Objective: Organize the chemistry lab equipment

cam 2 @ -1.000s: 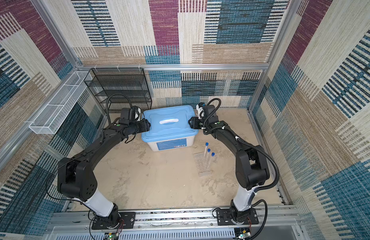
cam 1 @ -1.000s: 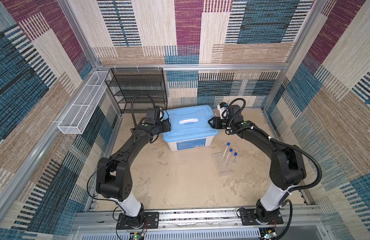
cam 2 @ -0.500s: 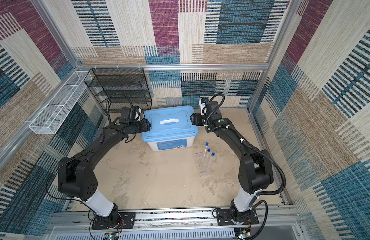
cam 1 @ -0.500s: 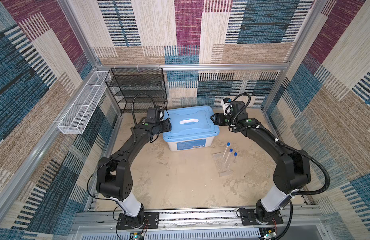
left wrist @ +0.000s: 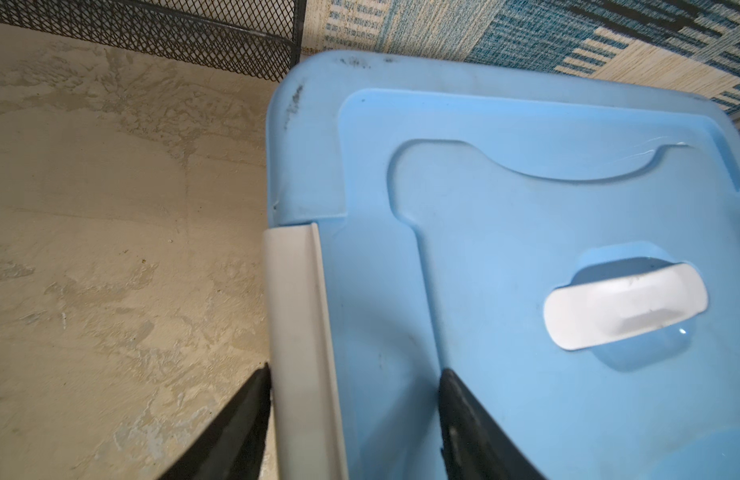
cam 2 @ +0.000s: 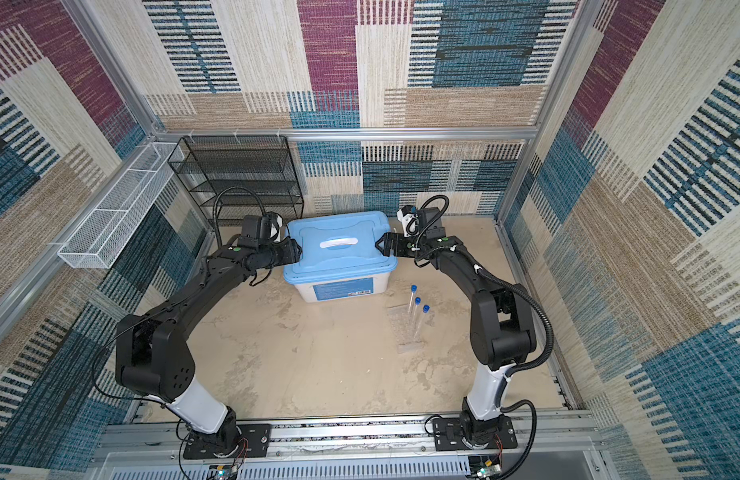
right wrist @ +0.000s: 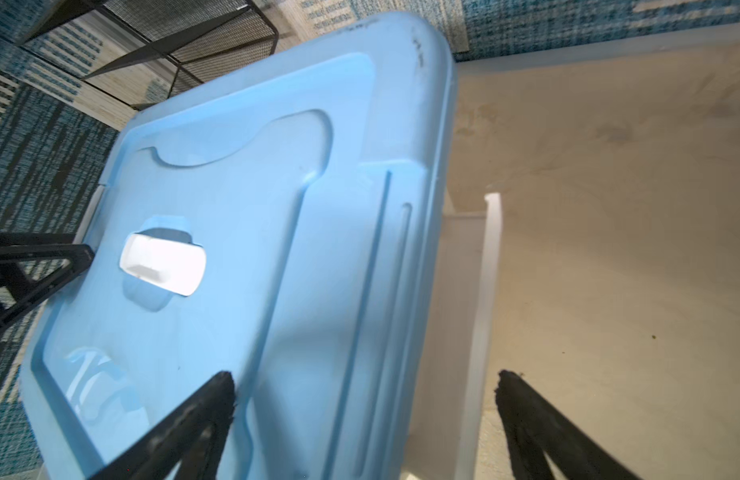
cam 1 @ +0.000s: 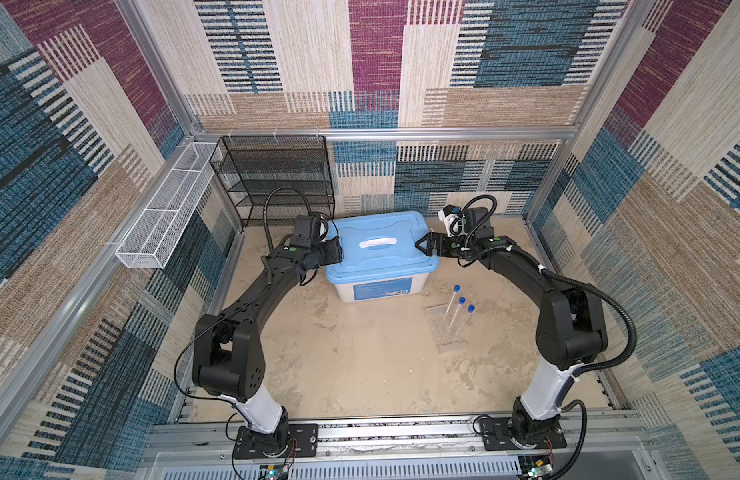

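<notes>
Three clear blue-capped tubes (cam 1: 455, 316) (cam 2: 416, 318) stand in a clear plastic rack (cam 1: 447, 336) (cam 2: 405, 338) on the floor, in front of my right arm. Neither gripper is near them. My left gripper (cam 1: 338, 253) (cam 2: 297, 253) (left wrist: 355, 368) sits at the bin's left edge. One finger presses the white left latch (left wrist: 293, 311); the other rests on the blue lid (left wrist: 526, 187). My right gripper (cam 1: 420, 246) (cam 2: 380, 245) (right wrist: 364, 376) stands wide open, straddling the lid's right edge and the swung-out right latch (right wrist: 468, 291).
The white bin (cam 1: 376, 291) with its blue lid stands at the back centre. A black mesh shelf (cam 1: 277, 174) is behind it on the left. A white wire basket (cam 1: 164, 220) hangs on the left wall.
My right gripper's jaws have spread much wider at the lid's right edge, and that arm's elbow has shifted. The left arm and gripper have not moved.
</notes>
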You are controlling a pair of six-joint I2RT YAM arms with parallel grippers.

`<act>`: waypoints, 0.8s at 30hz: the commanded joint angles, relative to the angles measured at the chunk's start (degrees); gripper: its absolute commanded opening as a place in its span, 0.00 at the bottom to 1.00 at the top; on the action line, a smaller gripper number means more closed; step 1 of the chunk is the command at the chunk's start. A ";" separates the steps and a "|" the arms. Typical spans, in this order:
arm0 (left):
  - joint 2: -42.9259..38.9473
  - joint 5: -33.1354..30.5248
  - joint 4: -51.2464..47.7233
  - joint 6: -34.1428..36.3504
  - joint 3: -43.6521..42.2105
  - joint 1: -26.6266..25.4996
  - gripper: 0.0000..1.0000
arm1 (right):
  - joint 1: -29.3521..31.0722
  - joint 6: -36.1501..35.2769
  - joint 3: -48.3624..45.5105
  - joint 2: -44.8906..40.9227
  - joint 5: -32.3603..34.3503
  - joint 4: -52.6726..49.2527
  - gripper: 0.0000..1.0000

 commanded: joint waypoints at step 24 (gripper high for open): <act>3.69 3.26 -5.31 0.09 2.67 -3.42 0.62 | 7.65 -2.60 -1.22 -0.98 7.15 0.53 0.69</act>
